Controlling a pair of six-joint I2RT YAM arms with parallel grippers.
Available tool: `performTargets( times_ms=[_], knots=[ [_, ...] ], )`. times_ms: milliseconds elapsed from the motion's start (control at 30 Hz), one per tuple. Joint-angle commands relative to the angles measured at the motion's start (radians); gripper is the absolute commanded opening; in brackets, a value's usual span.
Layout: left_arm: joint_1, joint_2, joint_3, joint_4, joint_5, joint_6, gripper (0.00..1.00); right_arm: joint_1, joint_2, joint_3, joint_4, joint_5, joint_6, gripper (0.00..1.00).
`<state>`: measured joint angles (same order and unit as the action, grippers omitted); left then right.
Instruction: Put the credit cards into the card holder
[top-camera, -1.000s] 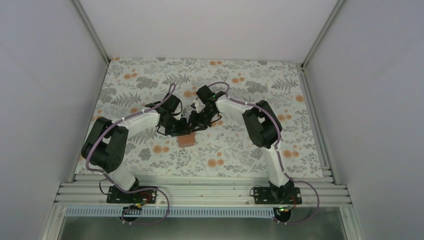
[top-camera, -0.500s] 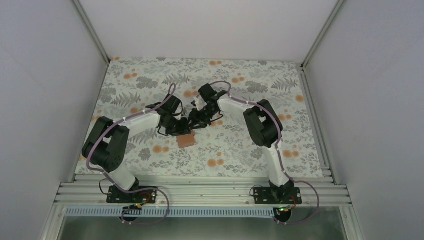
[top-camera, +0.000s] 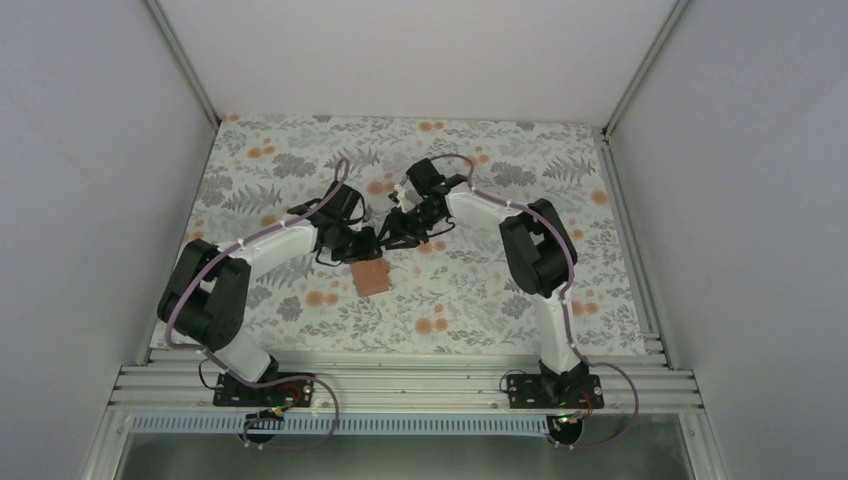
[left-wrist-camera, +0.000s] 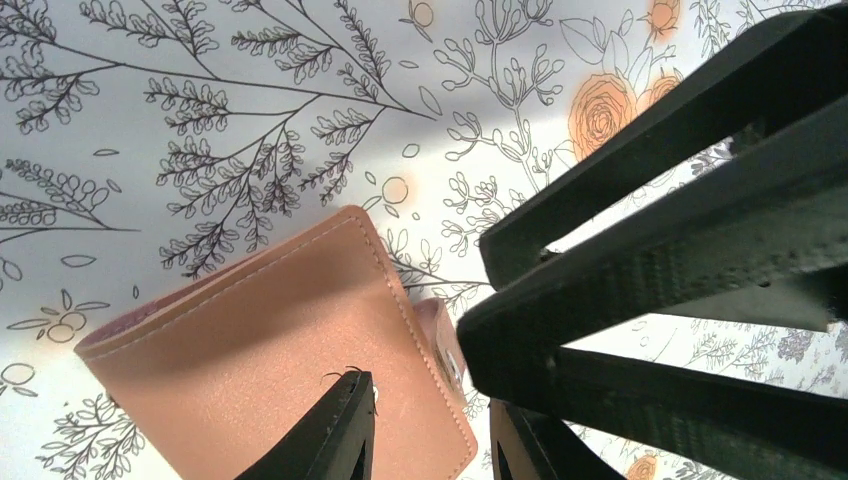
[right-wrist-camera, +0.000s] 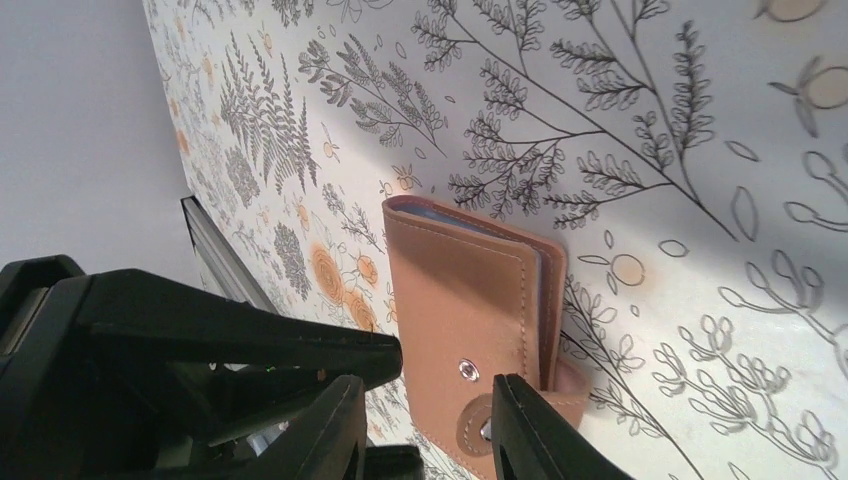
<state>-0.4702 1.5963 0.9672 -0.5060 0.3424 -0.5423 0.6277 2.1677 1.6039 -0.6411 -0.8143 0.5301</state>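
The card holder (top-camera: 371, 277) is a tan-brown pouch lying flat and folded on the floral cloth. Its snap stud (right-wrist-camera: 468, 370) is bare, and the strap tab (right-wrist-camera: 476, 432) hangs loose beside it. The credit cards are hidden; only a thin bluish edge shows between the covers. My left gripper (top-camera: 366, 244) hovers at the holder's far edge, jaws apart over its strap corner (left-wrist-camera: 428, 400). My right gripper (top-camera: 393, 231) sits just beyond it, open, with the stud end of the holder seen between its fingers (right-wrist-camera: 425, 385). The two grippers nearly touch.
The floral tablecloth (top-camera: 560, 200) covers the table inside a white-walled enclosure. An aluminium rail (top-camera: 400, 385) runs along the near edge by the arm bases. In the left wrist view the right arm's black gripper body (left-wrist-camera: 660, 250) fills the right side.
Both grippers have drawn back from the card holder towards the far side. The holder, partly covered before, now shows more and has turned slightly.
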Motion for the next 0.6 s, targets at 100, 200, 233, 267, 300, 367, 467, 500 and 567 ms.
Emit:
performTargets(
  times_ms=[100, 200, 233, 267, 300, 367, 467, 500, 567],
  knots=[
    [0.0, 0.043, 0.065, 0.06, 0.004, 0.008, 0.3, 0.004, -0.047, -0.046, -0.015, -0.017, 0.001, 0.32],
    [-0.005, 0.059, 0.07, 0.059, 0.016, 0.012, 0.3, 0.005, -0.041, -0.055, -0.015, -0.002, 0.002, 0.31],
    [-0.006, 0.066, 0.073, 0.058, 0.019, 0.013, 0.29, 0.004, -0.038, -0.059, -0.015, 0.002, 0.002, 0.3],
    [-0.011, 0.074, 0.075, 0.058, 0.021, 0.014, 0.28, 0.004, -0.034, -0.064, -0.015, 0.006, 0.001, 0.29],
    [-0.012, 0.079, 0.079, 0.057, 0.023, 0.016, 0.27, 0.004, -0.033, -0.068, -0.014, 0.009, 0.001, 0.29],
    [-0.017, 0.087, 0.086, 0.055, 0.023, 0.02, 0.25, 0.004, -0.032, -0.079, -0.012, 0.016, 0.001, 0.28],
    [-0.018, 0.099, 0.097, 0.051, 0.021, 0.024, 0.24, 0.003, -0.035, -0.09, -0.008, 0.017, 0.0, 0.28],
    [-0.019, 0.104, 0.099, 0.05, 0.02, 0.024, 0.22, 0.003, -0.036, -0.093, -0.008, 0.017, -0.001, 0.28],
    [-0.019, 0.108, 0.105, 0.05, 0.02, 0.025, 0.2, 0.003, -0.038, -0.097, -0.008, 0.018, 0.0, 0.28]
  ],
)
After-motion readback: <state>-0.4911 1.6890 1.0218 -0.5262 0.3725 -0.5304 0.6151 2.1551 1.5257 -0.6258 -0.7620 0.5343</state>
